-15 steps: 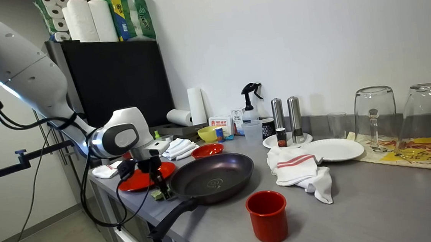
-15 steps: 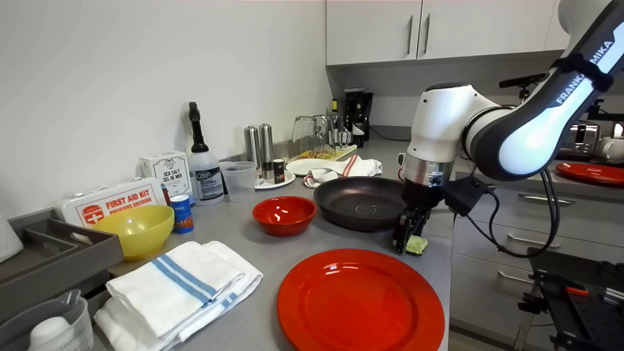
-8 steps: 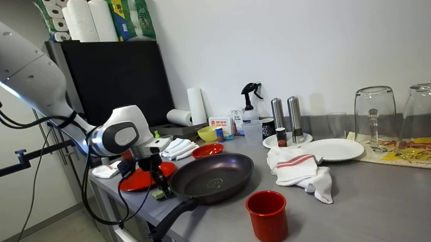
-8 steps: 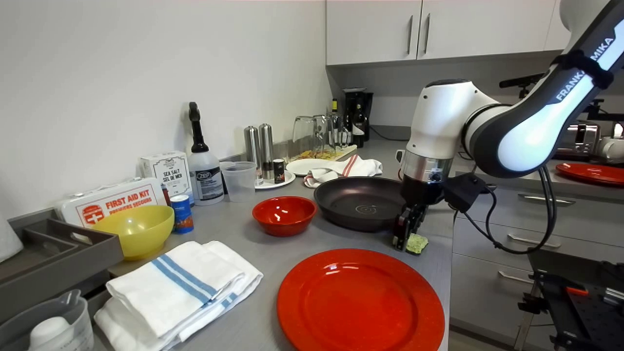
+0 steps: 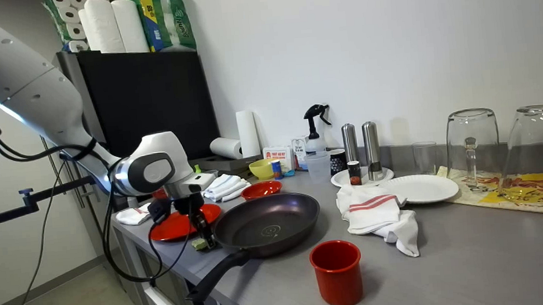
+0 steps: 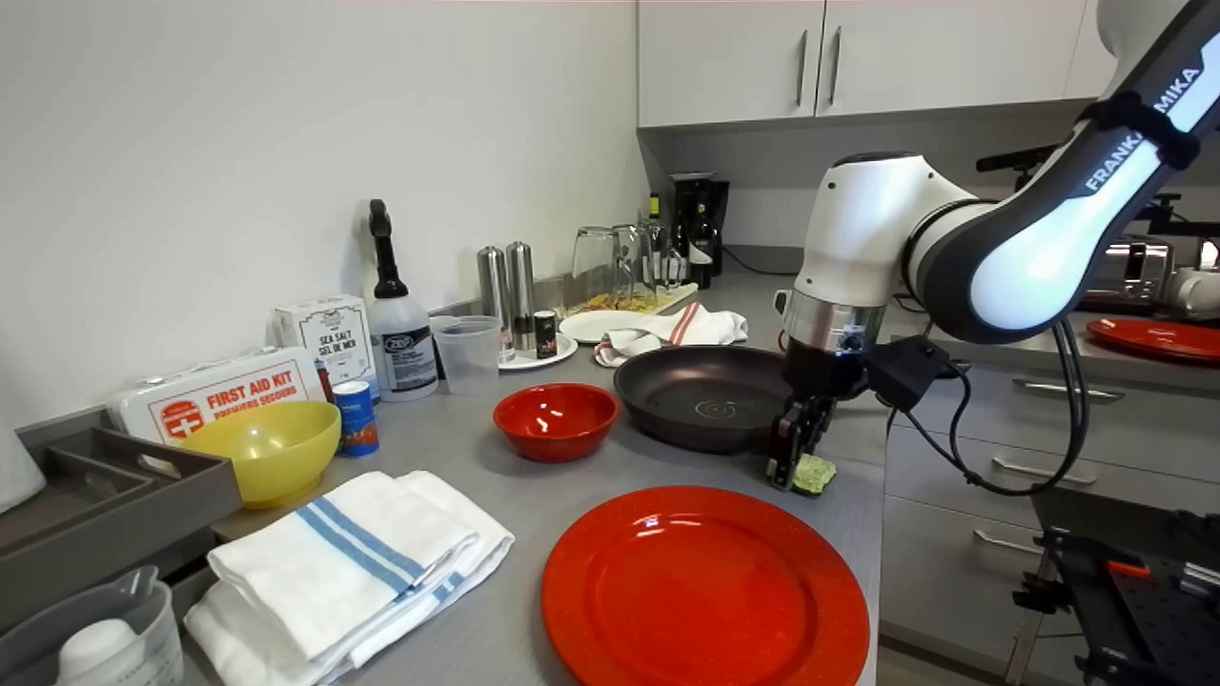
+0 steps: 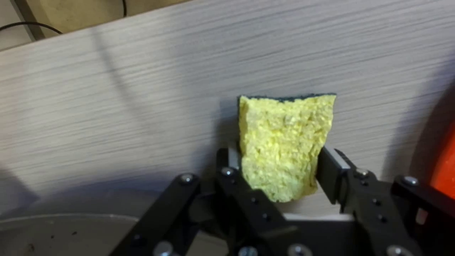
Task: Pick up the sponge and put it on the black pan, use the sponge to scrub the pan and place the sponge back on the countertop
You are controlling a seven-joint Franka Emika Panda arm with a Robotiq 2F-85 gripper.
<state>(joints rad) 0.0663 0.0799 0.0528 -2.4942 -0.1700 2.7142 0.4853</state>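
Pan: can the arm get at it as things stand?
Probably yes: the claw, shut on the sponge, is right beside the pan, and lifting over the rim looks unobstructed.

In an exterior view, the sponge (image 6: 814,474) is held between the fingers (image 6: 782,461), behind a plate (image 6: 705,591), before the pan (image 6: 701,400); left of the pan, a bowl (image 6: 556,433) is set on the counter (image 6: 448,453).

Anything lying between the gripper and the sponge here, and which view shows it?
Nothing: the wrist view shows the gripper closed directly on the sponge, gripping it from two sides.
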